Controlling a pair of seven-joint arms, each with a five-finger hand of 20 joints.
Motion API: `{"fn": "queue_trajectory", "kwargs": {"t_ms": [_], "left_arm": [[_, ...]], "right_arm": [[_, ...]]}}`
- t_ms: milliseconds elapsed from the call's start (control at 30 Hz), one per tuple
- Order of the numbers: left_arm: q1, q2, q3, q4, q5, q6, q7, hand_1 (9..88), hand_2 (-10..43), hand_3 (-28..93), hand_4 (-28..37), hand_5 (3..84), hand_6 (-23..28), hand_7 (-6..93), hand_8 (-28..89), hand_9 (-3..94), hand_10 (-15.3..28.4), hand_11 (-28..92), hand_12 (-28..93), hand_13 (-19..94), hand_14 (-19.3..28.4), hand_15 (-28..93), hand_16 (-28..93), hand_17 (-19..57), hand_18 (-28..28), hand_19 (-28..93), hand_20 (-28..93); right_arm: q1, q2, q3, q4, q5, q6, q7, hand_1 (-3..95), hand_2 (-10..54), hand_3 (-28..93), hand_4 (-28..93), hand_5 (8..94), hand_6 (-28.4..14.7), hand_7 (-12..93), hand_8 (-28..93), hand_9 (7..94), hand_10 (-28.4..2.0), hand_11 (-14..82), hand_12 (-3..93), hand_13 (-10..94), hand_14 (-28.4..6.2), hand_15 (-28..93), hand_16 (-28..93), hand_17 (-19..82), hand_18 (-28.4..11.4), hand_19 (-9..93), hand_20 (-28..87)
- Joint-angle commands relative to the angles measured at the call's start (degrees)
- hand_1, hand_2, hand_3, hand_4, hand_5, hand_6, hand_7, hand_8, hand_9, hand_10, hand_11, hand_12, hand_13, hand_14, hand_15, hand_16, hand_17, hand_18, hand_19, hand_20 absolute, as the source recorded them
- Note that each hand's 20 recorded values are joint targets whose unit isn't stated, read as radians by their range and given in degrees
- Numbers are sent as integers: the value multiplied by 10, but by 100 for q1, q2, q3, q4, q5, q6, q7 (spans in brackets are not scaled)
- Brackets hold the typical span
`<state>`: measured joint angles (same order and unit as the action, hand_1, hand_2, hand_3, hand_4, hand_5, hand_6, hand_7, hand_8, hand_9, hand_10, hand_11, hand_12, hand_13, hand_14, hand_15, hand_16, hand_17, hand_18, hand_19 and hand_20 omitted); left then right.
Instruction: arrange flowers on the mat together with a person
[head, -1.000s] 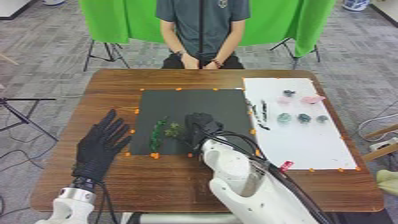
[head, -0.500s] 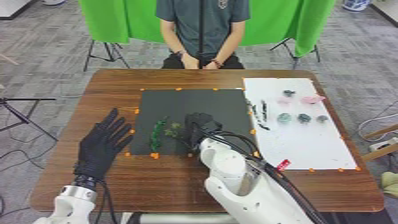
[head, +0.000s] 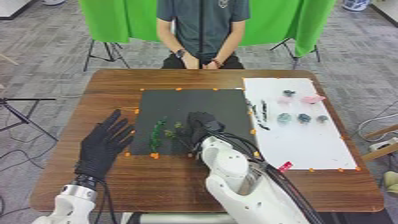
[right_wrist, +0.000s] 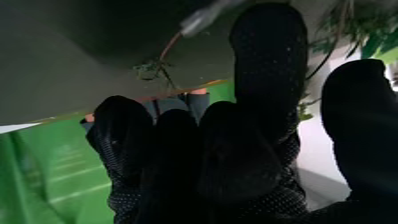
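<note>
Little has moved: since the earlier frame, the right hand (head: 204, 123) sits at almost the same spot near the centre of the frame, while the small leafy sprig (head: 170, 133) beside it looks slightly shifted, its leaves showing more plainly. That sprig lies on the dark mat (head: 173, 102), just left of the right hand, its long axis seeming to lean from upper left to lower right. The deep green stem (head: 157, 136) is a little farther left, running nearly straight up and down the frame. The right hand is clearly nearer to the leafy sprig; the left hand (head: 100, 142) is off the mat's left edge, its fingers straight and slightly apart.

In the right wrist view the right thumb (right_wrist: 357, 100) stands apart from the long finger (right_wrist: 269, 55) next to it, and a thin stem (right_wrist: 313, 72) shows through that gap. Whether anything touches the stem, I cannot tell, but no firm clamp shows. The next move probably depends on keeping the fingers in line with the sprig's length, so that its leaves do not snag. On the right arm's cable, the red tag (head: 284, 166) carries no writing I can read.
</note>
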<state>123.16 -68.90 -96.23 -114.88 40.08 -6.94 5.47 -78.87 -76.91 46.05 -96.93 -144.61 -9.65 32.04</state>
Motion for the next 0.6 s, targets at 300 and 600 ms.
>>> {"fn": "queue_trajectory", "kwargs": {"t_ms": [300,600], "left_arm": [[296,-104,-48,-80,12,29,62,222,-1,697,-283,286,17,152,-87,250,111,110,163,215,143,130,44,-126,226,406,69],[424,-153,-202,-180,2,113,148,224,-9,708,-283,287,20,142,-84,246,111,102,159,211,139,118,42,-123,222,400,66]], "right_arm": [[-203,333,585,-892,619,491,-118,204,67,708,-207,787,-8,319,-113,823,-117,498,356,721,-121,790,270,327,-232,872,386],[-860,1280,2040,-1937,3328,1132,-1285,217,87,772,-199,636,-41,288,-118,639,-161,389,295,533,-146,694,201,204,-217,729,382]]}}
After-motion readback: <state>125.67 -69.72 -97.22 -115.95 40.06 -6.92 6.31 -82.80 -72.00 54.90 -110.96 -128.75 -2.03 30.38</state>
